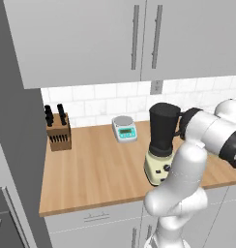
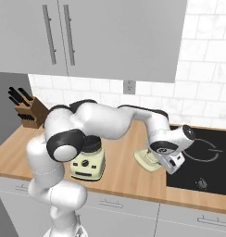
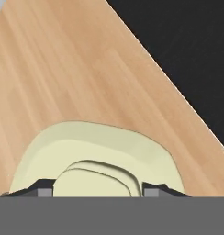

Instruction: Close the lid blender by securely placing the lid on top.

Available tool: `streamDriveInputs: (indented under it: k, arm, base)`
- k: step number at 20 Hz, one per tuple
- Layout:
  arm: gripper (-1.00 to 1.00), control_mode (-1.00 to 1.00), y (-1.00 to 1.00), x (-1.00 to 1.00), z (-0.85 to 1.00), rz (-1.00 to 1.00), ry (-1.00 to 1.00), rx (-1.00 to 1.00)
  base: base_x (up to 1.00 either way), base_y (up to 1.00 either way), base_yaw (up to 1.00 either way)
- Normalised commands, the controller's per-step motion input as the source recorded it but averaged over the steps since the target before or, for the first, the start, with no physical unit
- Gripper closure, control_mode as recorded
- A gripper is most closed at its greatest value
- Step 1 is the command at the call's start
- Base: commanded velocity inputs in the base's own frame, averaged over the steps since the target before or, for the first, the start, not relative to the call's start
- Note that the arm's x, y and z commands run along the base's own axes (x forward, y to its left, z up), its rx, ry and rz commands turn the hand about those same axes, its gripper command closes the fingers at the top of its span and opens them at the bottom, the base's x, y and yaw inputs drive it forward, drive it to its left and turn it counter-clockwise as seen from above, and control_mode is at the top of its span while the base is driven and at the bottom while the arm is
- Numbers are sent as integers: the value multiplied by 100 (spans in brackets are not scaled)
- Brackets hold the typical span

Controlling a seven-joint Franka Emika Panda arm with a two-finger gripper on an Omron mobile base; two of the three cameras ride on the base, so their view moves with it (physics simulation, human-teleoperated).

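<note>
The tool (image 3: 99, 192) sits low over the lid (image 3: 100, 158), its 2 tips apart and straddling the raised knob, not yet clamped. To do this grasp well, I would settle squarely on the knob before pinching, then lift straight up. The lid lies on the countertop (image 2: 126, 173) just left of the black cooktop (image 2: 207, 162), right of the blender (image 1: 162, 140) (its jar open-topped in the left base view). The hand view alone shows the straddle.
</note>
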Motion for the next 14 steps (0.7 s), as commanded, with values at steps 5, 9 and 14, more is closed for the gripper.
streamDriveInputs:
  k: [5,9,14]
  arm:
    - [100,-100,31,-33,85,0,-24,0]
    - [100,-100,49,-25,74,0,-20,-8]
    - [100,-100,47,-22,95,0,-14,-13]
  base:
    - [0,0,0]
    - [0,0,0]
    - [0,0,0]
